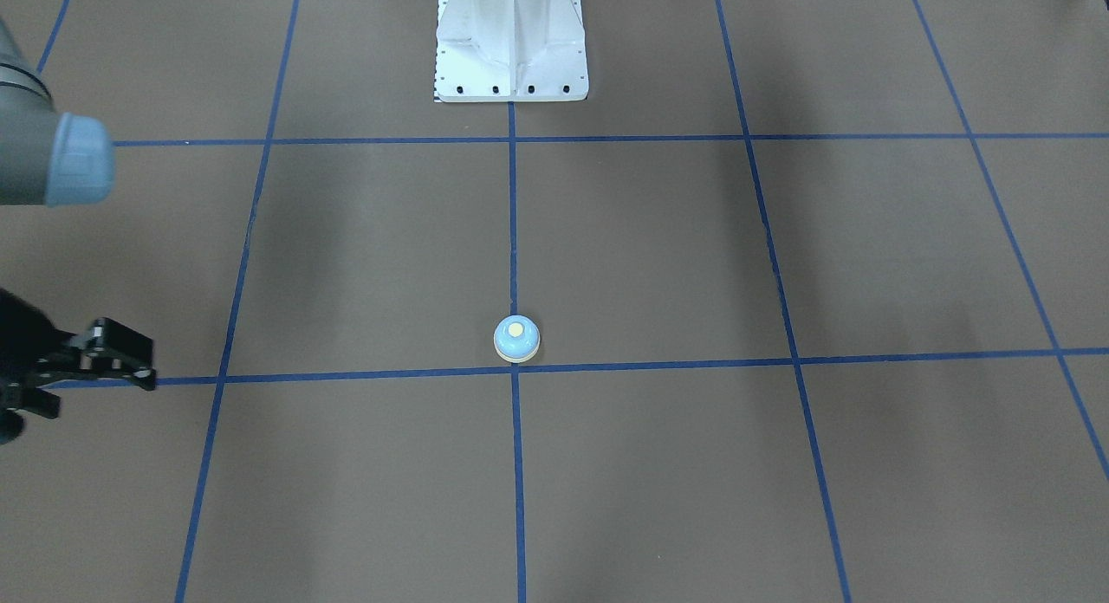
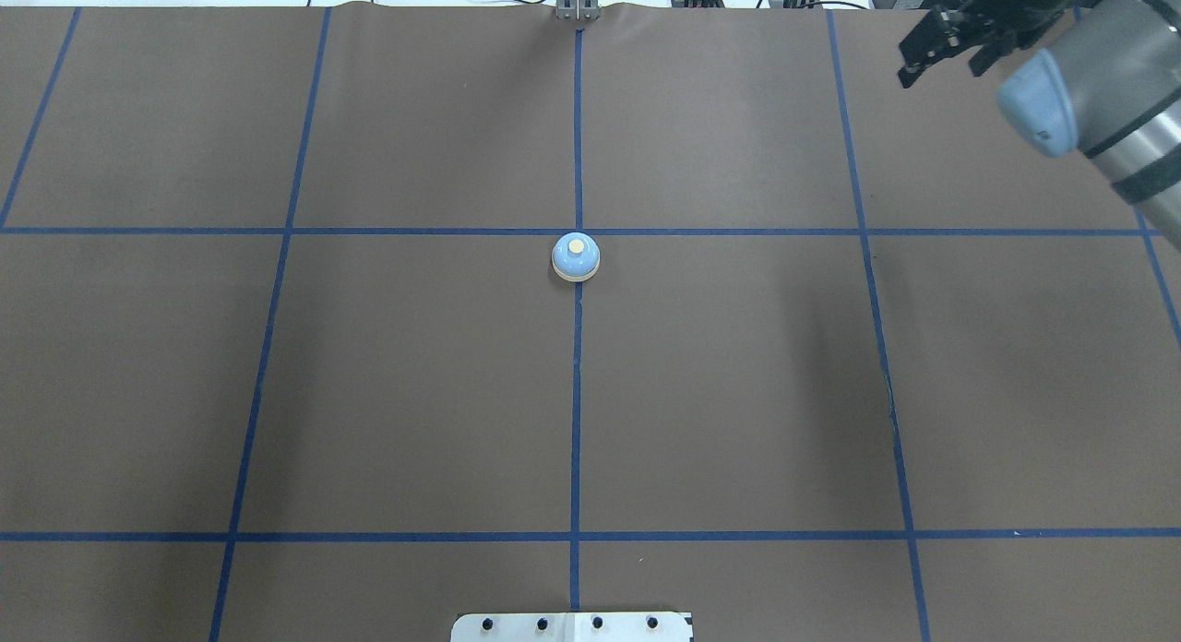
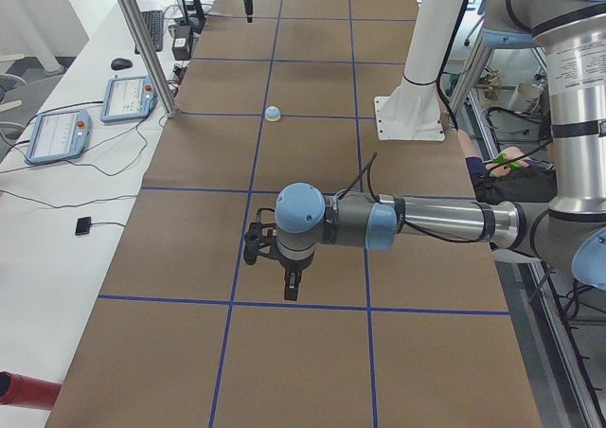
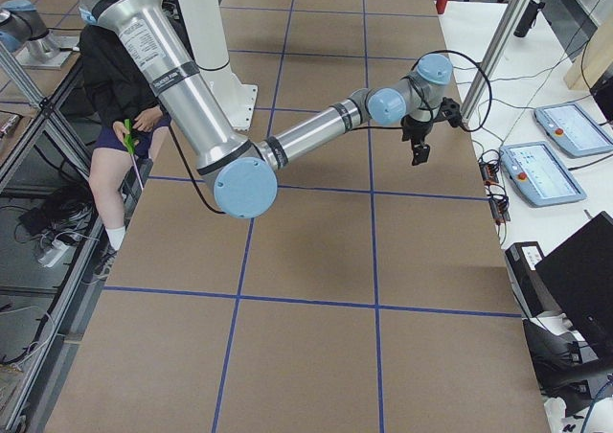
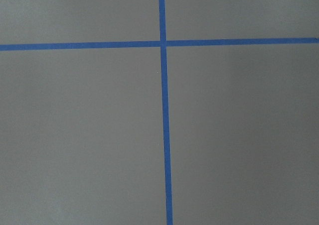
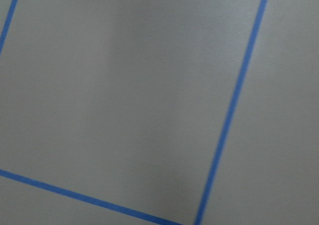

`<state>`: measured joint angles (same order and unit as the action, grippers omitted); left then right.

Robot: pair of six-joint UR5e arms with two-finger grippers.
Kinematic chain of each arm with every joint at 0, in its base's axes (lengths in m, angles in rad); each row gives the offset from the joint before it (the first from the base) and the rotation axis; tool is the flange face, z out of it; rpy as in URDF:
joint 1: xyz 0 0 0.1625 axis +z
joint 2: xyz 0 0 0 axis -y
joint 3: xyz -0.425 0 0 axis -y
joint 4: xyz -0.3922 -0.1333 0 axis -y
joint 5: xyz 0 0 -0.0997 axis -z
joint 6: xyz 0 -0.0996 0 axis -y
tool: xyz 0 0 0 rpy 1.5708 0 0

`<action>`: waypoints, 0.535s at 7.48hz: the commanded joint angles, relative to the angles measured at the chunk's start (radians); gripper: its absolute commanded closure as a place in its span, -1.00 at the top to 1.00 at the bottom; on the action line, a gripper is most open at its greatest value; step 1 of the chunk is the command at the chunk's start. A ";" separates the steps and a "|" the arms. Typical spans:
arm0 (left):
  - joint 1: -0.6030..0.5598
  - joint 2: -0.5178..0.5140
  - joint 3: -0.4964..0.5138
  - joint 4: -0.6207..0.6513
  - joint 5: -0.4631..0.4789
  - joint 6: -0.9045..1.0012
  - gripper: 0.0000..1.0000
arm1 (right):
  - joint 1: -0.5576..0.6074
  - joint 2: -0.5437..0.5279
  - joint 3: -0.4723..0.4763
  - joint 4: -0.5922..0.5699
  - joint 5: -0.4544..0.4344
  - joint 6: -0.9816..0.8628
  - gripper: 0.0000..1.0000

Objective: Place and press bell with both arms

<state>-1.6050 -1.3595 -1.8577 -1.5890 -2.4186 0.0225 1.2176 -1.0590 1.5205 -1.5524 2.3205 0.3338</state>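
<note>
The small light-blue bell (image 1: 516, 339) with its cream button stands upright on the brown table, at the crossing of two blue tape lines; it also shows in the overhead view (image 2: 576, 257) and the left view (image 3: 273, 114). My right gripper (image 2: 941, 70) hangs over the table's far right corner, far from the bell, with its two fingers apart and empty; it also shows in the front view (image 1: 95, 393). My left gripper (image 3: 284, 281) shows only in the left view, over the table's left end; I cannot tell whether it is open or shut. Both wrist views show only bare table.
The white bolted pedestal (image 1: 511, 57) stands at the robot's side of the table, in line with the bell. Blue tape lines (image 2: 577, 393) divide the brown surface into squares. Teach pendants (image 3: 57, 134) and cables lie on the white bench beyond the far edge.
</note>
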 commanded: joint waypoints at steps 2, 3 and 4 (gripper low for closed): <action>-0.001 0.008 -0.021 -0.002 0.001 0.002 1.00 | 0.195 -0.296 0.122 0.003 0.014 -0.298 1.00; -0.001 0.013 -0.020 -0.002 0.010 0.002 1.00 | 0.251 -0.350 0.131 0.005 0.016 -0.359 1.00; -0.001 0.013 -0.015 -0.002 0.012 0.002 1.00 | 0.293 -0.422 0.151 0.009 0.016 -0.373 1.00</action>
<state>-1.6061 -1.3490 -1.8755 -1.5907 -2.4115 0.0247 1.4466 -1.3888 1.6469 -1.5474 2.3355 0.0110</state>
